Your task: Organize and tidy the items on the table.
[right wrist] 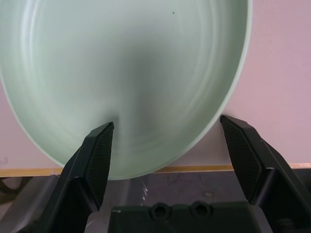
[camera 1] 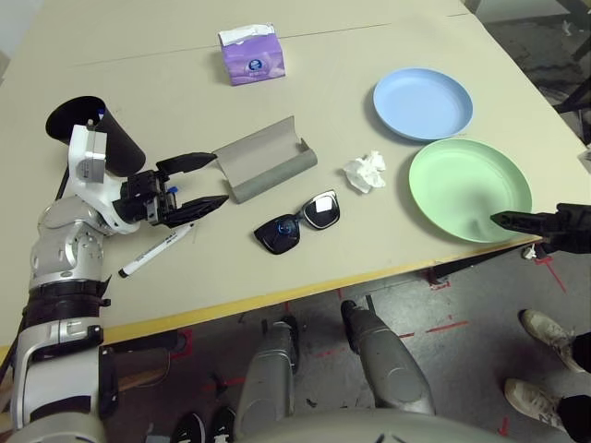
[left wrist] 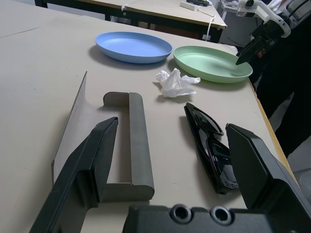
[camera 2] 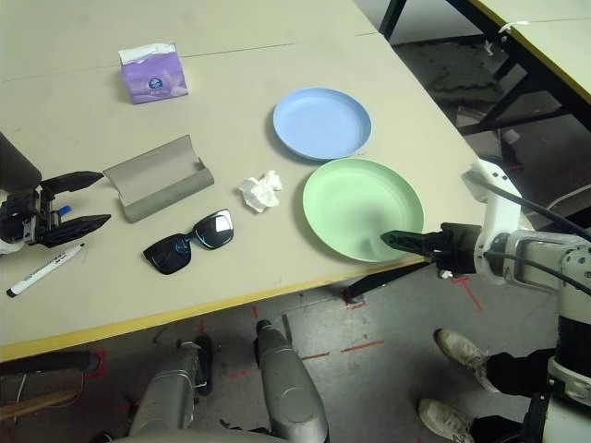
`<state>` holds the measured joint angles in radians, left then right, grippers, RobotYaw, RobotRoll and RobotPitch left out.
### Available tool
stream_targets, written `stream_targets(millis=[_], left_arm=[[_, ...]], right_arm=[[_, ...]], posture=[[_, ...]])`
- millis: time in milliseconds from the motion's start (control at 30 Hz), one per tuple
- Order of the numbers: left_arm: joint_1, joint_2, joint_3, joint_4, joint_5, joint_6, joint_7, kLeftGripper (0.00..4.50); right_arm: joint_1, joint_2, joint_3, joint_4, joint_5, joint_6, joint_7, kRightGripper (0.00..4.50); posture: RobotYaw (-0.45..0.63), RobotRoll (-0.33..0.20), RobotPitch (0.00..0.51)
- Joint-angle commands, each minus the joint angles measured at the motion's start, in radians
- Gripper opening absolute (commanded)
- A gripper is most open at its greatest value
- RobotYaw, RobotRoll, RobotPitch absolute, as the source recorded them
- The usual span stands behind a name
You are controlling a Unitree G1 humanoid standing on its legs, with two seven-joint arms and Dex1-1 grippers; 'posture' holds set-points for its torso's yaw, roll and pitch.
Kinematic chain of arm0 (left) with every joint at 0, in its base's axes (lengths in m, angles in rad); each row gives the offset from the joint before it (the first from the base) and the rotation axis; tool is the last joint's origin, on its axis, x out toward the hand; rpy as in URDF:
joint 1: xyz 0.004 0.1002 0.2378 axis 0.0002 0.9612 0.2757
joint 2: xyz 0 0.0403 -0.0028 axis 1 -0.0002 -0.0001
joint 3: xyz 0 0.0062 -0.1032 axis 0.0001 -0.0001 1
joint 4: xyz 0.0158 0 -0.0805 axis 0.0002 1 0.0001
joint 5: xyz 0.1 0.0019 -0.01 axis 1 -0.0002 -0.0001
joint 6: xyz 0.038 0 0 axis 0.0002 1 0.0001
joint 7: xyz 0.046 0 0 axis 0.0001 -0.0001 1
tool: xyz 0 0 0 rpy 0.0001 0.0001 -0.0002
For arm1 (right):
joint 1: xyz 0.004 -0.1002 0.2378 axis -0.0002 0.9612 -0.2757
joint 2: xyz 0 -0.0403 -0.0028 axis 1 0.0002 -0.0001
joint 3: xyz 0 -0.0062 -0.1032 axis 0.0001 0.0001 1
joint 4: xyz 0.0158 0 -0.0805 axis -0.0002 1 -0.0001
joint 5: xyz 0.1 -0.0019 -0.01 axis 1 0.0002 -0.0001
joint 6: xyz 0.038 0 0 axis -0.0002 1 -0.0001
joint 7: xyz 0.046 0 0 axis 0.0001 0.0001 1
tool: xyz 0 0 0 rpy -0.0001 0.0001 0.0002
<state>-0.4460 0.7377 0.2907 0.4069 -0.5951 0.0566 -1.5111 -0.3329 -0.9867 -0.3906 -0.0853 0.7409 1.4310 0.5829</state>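
Head views: the left claw (camera 1: 198,183) hangs spread wide and empty over the beige worktop (camera 1: 166,101). The open grey oblong glasses case (camera 1: 263,159) lies just beyond its tips, and a white marker with a black cap (camera 1: 155,250) lies beside it. Glossy black sunglasses (camera 1: 297,222) and a crumpled white tissue (camera 1: 365,172) lie farther on.

Left wrist view: a pale blue round plate (left wrist: 133,46) sits well beyond the fingers.

Right wrist view: the right claw (right wrist: 165,145), parted and empty, straddles the near rim of the pale green round plate (right wrist: 121,58).
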Motion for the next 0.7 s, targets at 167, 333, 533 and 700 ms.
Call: stream_targets(millis=[167,333,533,700], left_arm=[[0.023,-0.005,-0.002,-0.028,0.001,0.005,0.001,4.50],[0.016,-0.007,-0.002,-0.025,0.002,0.002,0.004,4.50],[0.020,-0.007,0.001,-0.031,-0.002,0.001,0.004,4.50],[0.026,-0.008,0.004,-0.038,-0.006,0.002,0.005,4.50]], right_arm=[[0.019,0.002,0.008,0.004,-0.016,0.018,0.005,4.47],[0.007,0.016,0.009,-0.011,-0.001,0.032,0.012,3.47],[-0.003,0.021,0.006,-0.025,0.005,0.053,0.019,1.34],[-0.008,0.022,0.005,-0.026,0.002,0.055,0.024,0.02]], posture=[[-0.29,0.000,0.278],[-0.29,0.000,0.276],[-0.28,0.000,0.277],[-0.28,0.000,0.278]])
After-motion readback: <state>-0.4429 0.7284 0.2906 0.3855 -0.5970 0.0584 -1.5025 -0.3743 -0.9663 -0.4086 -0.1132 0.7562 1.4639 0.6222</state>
